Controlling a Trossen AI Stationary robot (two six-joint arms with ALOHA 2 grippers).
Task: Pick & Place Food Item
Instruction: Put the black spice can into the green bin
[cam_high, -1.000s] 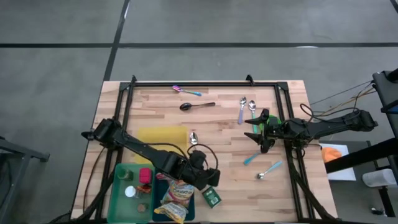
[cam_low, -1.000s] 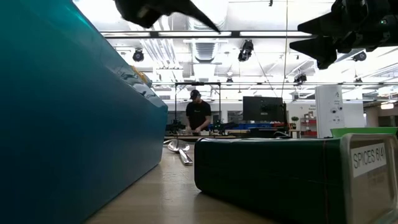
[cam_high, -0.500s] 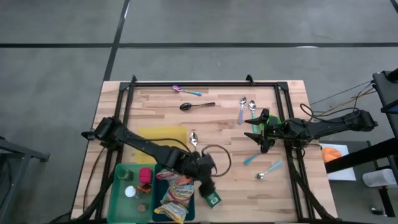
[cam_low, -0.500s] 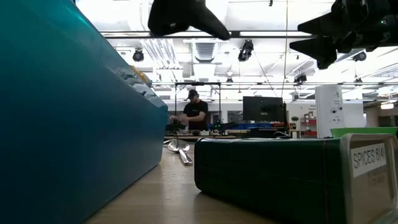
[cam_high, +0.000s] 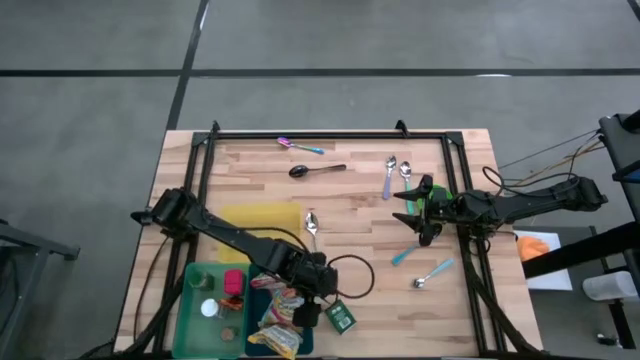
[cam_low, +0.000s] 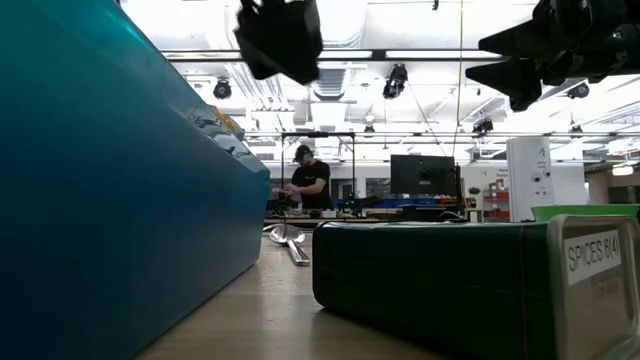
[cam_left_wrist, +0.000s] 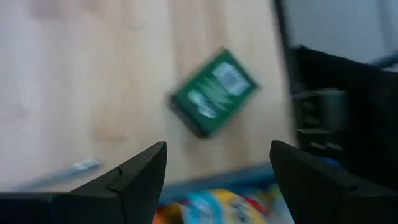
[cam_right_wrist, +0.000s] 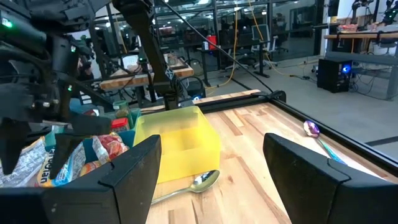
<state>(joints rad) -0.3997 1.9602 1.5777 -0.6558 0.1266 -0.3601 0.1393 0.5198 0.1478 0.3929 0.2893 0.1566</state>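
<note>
Looking from the high view, the left gripper (cam_high: 312, 300) hung over the near edge of the table (cam_high: 350, 210), its fingertips hidden beneath the wrist, just beside the green spice tin (cam_high: 341, 318) and the snack bags (cam_high: 281, 318) in the blue bin (cam_high: 262, 292). The right gripper (cam_high: 418, 212) waited at the right side. At table level, the tin (cam_low: 470, 285) was cut off by the frame. The left wrist view showed fingers (cam_left_wrist: 134, 177) parted and empty above the blurred tin (cam_left_wrist: 213, 92). The right wrist view showed fingers (cam_right_wrist: 134, 165) apart, holding nothing, before a yellow box (cam_right_wrist: 178, 142).
</note>
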